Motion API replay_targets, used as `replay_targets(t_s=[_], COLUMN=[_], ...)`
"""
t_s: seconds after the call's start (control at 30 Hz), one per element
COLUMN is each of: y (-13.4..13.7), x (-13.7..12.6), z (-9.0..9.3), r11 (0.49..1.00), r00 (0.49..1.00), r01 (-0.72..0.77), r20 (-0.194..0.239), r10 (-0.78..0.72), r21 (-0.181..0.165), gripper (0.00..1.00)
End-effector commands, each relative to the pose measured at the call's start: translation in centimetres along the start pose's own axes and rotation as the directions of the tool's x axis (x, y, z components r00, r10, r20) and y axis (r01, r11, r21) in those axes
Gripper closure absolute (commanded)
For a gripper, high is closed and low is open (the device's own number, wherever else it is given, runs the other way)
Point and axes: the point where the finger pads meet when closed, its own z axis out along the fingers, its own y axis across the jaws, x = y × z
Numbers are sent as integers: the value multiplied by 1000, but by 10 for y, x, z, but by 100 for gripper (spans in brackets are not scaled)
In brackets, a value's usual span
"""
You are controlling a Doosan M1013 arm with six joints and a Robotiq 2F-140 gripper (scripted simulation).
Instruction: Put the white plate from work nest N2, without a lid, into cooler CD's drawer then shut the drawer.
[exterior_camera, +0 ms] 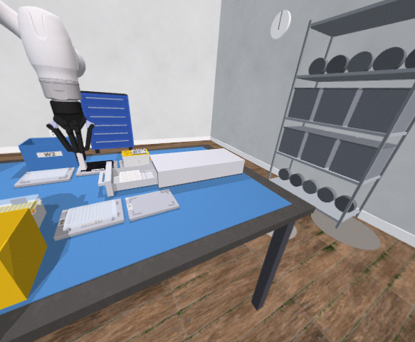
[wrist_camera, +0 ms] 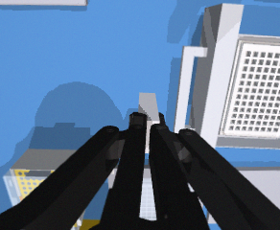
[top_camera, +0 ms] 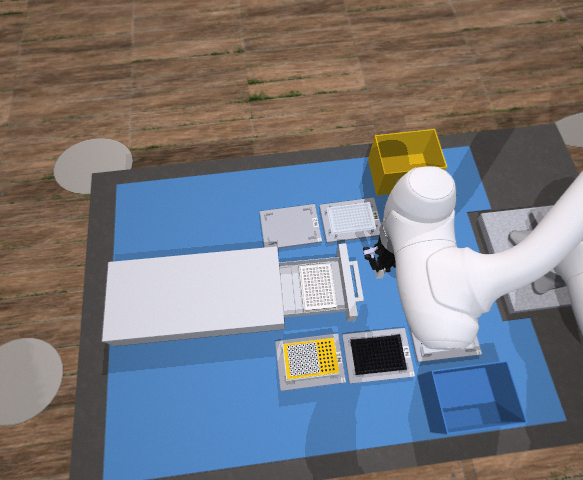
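The white plate lies flat in the open drawer of the cooler CD, in the place nearest the drawer front, with its wells facing up. It also shows in the exterior view and in the wrist view. The drawer's white handle sticks out toward the arm. My gripper is shut and empty. It points down just outside the handle, its fingertips together and a little above the mat. The exterior view shows the gripper close to the handle, apart from it.
An empty nest and a nest with a clear-lidded plate lie behind the drawer. A yellow tip box and a black plate lie in front. A yellow bin and a blue bin stand by the arm's base.
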Motion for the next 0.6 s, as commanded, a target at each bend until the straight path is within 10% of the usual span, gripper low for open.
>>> replay_targets(t_s=[0.0,0.57], y=[0,0], x=[0,0], z=[3,23], r11=[1000,1000], r00=[1000,1000], r01=[0,0], r20=[0,0], r10=[0,0], r21=[0,0], gripper=[100,100])
